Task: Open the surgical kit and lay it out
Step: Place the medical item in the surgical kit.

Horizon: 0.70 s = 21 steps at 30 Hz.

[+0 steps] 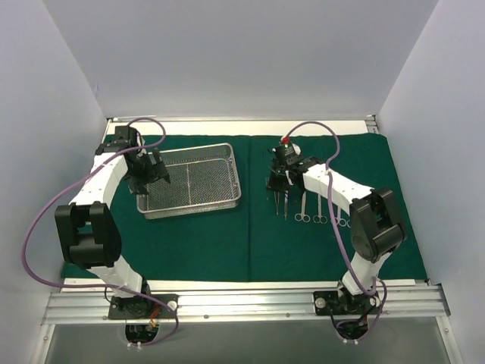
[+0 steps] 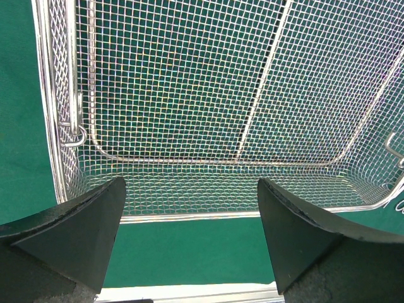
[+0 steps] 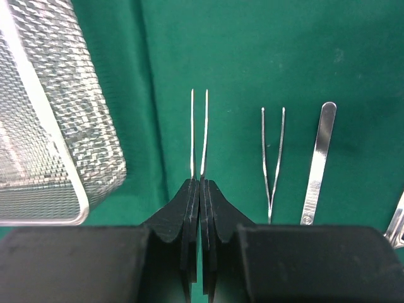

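tweezers point(image 3: 192, 136) half hidden behind right pincer point(image 3: 200, 184)

We see the tray point(image 1: 193, 206) as silver wire in a fine square grid. Under it, the cloth point(image 1: 227, 243) is plain dark green. Right of the tray, the instruments point(image 1: 302, 217) and the tweezers point(image 3: 192, 132) gleam silver. The left tool point(image 2: 191, 196) and right tool point(image 3: 201, 189) are matte black, and the cables point(image 1: 30, 227) are purple.

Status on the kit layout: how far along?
Done: green cloth spread flat, mesh tray looks empty, several instruments lined up on the cloth's right half. In hand: right pincer shut on thin tweezers at the row's left end. The left pincer hangs open over the tray's edge, holding nothing. Remaining: probably just setting those tweezers down.
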Motion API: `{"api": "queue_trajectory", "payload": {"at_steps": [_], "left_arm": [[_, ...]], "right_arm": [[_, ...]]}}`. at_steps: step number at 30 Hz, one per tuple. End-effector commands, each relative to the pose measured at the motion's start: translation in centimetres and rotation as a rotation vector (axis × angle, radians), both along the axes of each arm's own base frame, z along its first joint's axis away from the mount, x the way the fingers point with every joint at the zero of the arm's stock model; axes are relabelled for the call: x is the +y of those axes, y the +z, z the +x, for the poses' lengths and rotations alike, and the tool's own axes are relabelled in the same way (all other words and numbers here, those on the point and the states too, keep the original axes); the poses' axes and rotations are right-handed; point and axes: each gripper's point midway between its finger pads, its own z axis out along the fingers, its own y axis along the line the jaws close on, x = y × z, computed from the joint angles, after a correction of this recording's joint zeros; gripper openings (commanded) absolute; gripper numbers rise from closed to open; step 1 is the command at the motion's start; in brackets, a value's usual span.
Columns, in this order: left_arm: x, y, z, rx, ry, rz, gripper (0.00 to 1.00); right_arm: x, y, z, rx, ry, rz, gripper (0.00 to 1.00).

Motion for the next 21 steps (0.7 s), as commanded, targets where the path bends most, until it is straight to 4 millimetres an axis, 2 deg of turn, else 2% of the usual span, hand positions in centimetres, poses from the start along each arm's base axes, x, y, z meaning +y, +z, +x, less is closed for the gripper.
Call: {"api": "queue_trajectory", "payload": {"at_steps": [1,8,21], "left_arm": [[-0.2,0.8,1.1,-0.036,-0.008,-0.017,0.94],[-0.3,0.4,1.1,-0.031,-0.008,-0.018,0.94],[-0.2,0.4,1.2,-0.038,0.001,-0.020,0.94]], "right_arm": [[-0.5,-1.3,-0.3,0.016,-0.004,-0.053,0.00],[-0.2,-3.3,-1.0,0.066,0.026,-0.060,0.00],[-0.1,-4.8,-2.7,0.136,0.068,-0.089,0.00]]}}
